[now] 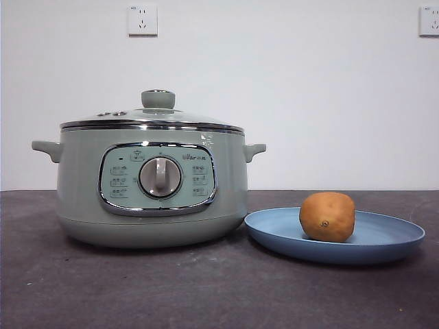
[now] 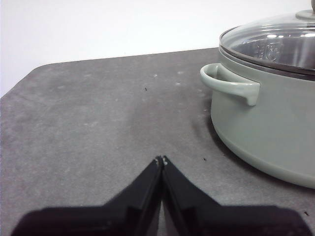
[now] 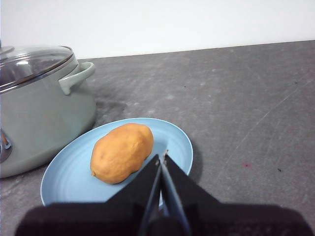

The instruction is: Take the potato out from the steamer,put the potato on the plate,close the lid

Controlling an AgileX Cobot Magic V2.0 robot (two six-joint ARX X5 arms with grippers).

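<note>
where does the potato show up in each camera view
Front view: the potato lies on the plate, right of the steamer.
Left wrist view: not in it; only the steamer and table show.
Right wrist view: on the plate, just beyond the right gripper.
Shared landmark: the steamer, in all three views.

Even, bright overhead light is washing out the wall. Glare is sitting on the lid [image 2: 275,42]; soft shadows are falling under steamer [image 1: 151,205] and plate [image 1: 384,250]. Focus sharp.
</note>
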